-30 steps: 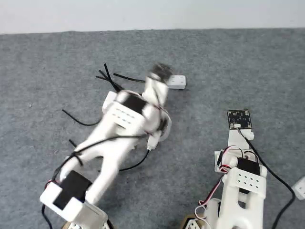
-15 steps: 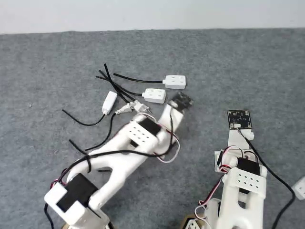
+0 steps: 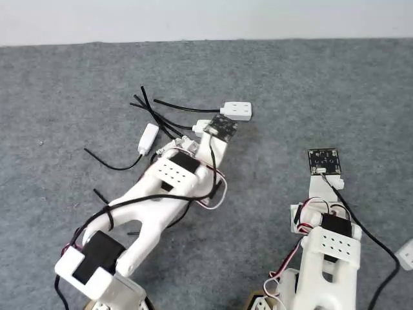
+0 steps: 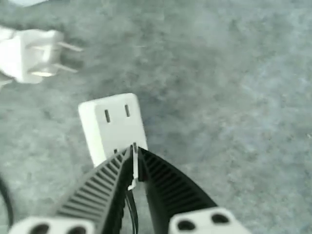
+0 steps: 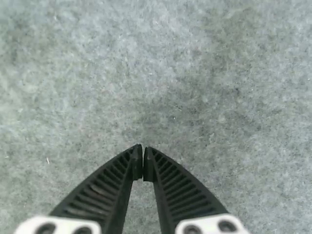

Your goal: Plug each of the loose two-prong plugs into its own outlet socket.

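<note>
Pinched closed, the left end effector (image 4: 135, 155) is crowding the outlet socket (image 4: 113, 122) at upper middle, likely risking shoving it askew.

far outlet socket (image 3: 236, 110) lies behind near outlet socket (image 4: 113, 127) on the mat (image 3: 322, 84); two-prong plug (image 4: 29, 53) beside, seemingly apart.

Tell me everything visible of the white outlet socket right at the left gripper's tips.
The outlet socket is a white rectangular block with rounded corners, seemingly smooth plastic. It lies flat, face up, on the grey mat. One pair of narrow slots shows, empty; a second pair is partly hidden by the shut left gripper, whose tips overlap its near edge, contact unclear. A loose two-prong plug lies apart from it.
</note>
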You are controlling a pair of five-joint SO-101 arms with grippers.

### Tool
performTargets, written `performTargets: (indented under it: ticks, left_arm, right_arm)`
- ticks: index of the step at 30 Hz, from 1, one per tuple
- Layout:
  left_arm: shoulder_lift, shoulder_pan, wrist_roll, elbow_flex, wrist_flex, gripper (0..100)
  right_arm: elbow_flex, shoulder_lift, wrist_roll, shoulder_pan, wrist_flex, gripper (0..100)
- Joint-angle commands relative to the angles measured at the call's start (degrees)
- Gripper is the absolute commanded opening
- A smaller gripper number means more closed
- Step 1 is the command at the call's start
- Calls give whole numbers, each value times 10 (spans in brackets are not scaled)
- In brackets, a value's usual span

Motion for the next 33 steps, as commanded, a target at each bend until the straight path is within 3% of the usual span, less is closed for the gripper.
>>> performTargets:
  ticks: [1,26,33]
  left_arm:
    - [-25,-40,-5,-4,-8,13]
    - [35,-54,-5,-28,-31,14]
    - [35,-81,-6,-130,68,14]
  right_arm:
    - [-5,-12,8,-3,-8,15]
    - [-4,-11,8,-6,-9,17]
    - [-4,-11,8,-22,-9,15]
